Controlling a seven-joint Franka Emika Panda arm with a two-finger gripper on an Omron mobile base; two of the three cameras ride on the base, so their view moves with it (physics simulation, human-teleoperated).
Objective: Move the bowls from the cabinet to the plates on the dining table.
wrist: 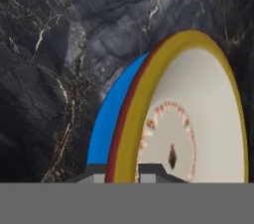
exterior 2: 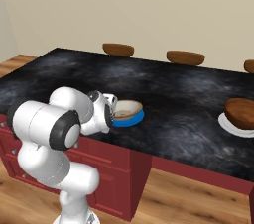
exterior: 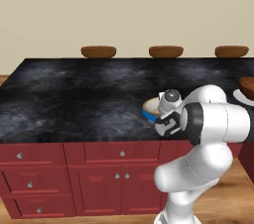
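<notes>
Gripper (wrist: pixel 122 172) nearest camera in hand view: finger tips straddle tan rim of cream-white bowl (wrist: pixel 198 119), narrow gap between them; cannot tell if they press rim or stand free of it. Dining table (exterior: pixel 74 99), black marbled top over dark red drawers, carries everything. White arm (exterior 2: pixel 54 134) leans over near edge. Stool tops (exterior: pixel 98 51) along far side. Dark brown bowl (exterior 2: pixel 240 113) sits on white-grey plate (exterior 2: pixel 230 127), well apart toward right end. Cream-white bowl rests on blue plate (exterior 2: pixel 130 119) near table's front edge.

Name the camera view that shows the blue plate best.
Right base view: the blue plate lies in the open under the cream bowl. The left base view shows a sliver beside the arm; the hand view shows one edge past the bowl's rim.
</notes>
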